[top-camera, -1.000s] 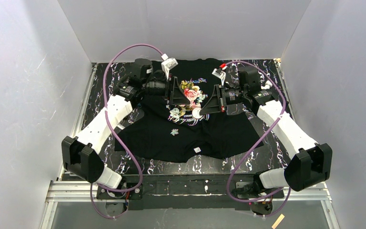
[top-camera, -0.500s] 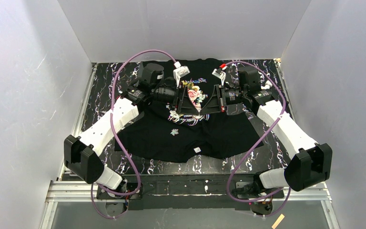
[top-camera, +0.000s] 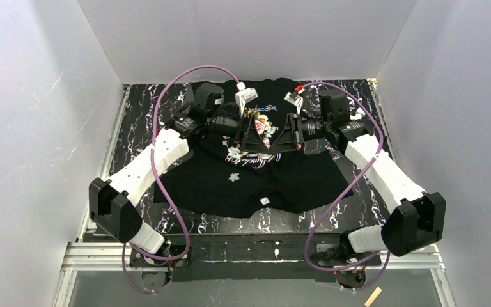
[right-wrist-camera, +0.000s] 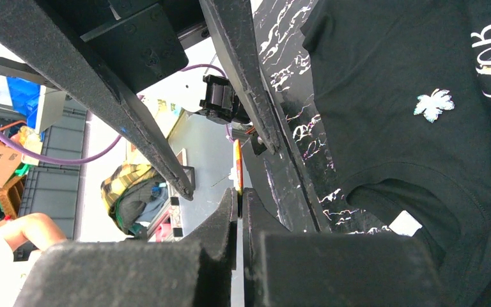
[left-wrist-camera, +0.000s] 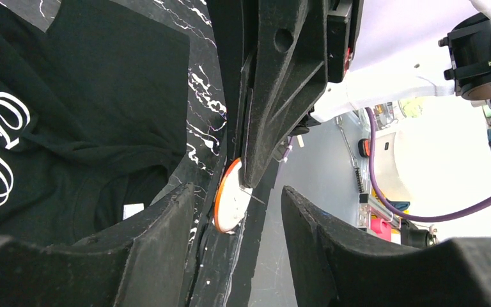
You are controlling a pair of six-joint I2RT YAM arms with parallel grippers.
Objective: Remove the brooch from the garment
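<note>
The garment (top-camera: 294,182), a black T-shirt with pink roses (top-camera: 260,126) and white lettering, lies flat on the table. My right gripper (top-camera: 270,148) hovers above the print, shut on the edge of a round white brooch with an orange rim (right-wrist-camera: 237,166). In the left wrist view the brooch (left-wrist-camera: 230,204) shows a thin pin and hangs from the right gripper's fingers (left-wrist-camera: 275,96). My left gripper (left-wrist-camera: 238,192) is open, its jaws on either side of the brooch without touching it. In the top view the left gripper (top-camera: 256,146) meets the right one tip to tip and the brooch is hidden.
A small white-and-teal leaf-shaped piece (top-camera: 233,177) sits on the shirt below the lettering, also in the right wrist view (right-wrist-camera: 433,104). A white neck label (top-camera: 264,201) lies at the collar near the front. Purple cables loop over both arms. White walls enclose the black marbled table (top-camera: 134,121).
My left arm has swung right toward the right gripper, and its open jaws now flank the brooch. The right arm has held still with the brooch.
</note>
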